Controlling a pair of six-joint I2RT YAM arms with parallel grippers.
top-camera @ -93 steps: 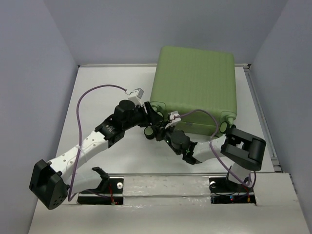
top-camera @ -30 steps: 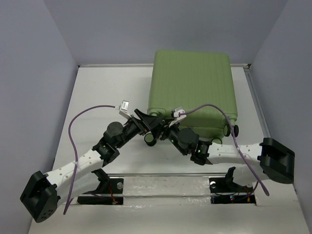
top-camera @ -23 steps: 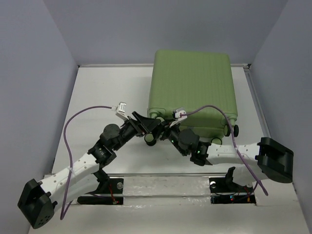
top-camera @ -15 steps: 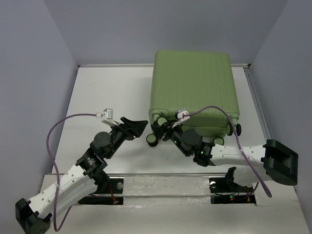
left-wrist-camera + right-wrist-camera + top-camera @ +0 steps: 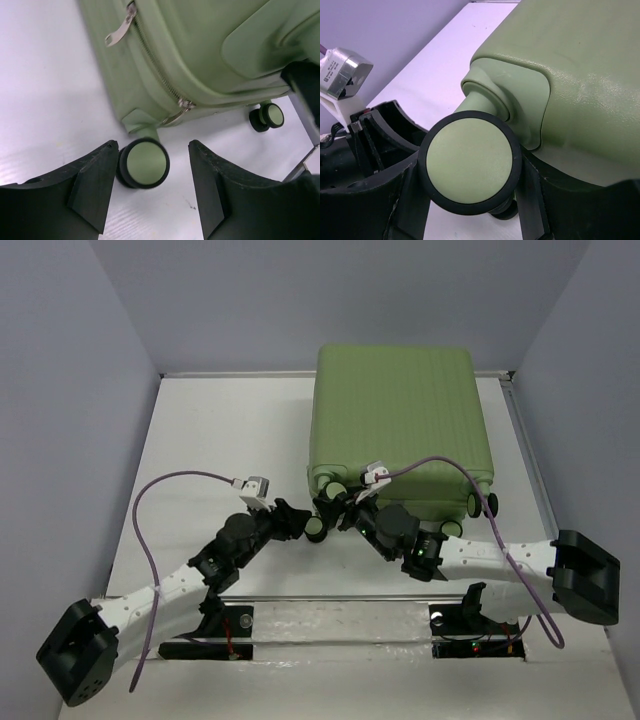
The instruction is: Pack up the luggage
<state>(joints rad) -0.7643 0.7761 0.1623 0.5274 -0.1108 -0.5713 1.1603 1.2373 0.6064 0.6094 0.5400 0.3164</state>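
Observation:
The luggage (image 5: 400, 410), a closed olive-green ribbed suitcase, lies flat at the back right of the table. Its shell fills part of the left wrist view (image 5: 210, 45) and the right wrist view (image 5: 580, 75). My left gripper (image 5: 298, 522) (image 5: 152, 146) stands open around the lower near-left wheel (image 5: 144, 163) (image 5: 315, 528). Its left finger touches that wheel and the right finger stands apart. My right gripper (image 5: 338, 508) (image 5: 470, 172) is shut on the upper near-left wheel (image 5: 470, 162), a finger pressed on each side.
Two zipper pulls (image 5: 120, 27) (image 5: 182, 107) hang on the luggage's side seam. Two more wheels (image 5: 478, 503) (image 5: 267, 116) stick out at its near right corner. Purple cables (image 5: 170, 485) loop over both arms. Grey walls close in the white table (image 5: 220, 430).
My left gripper drew back to the left, then came in low around the near-left wheel with its jaws wider. My right gripper has closed on the upper wheel.

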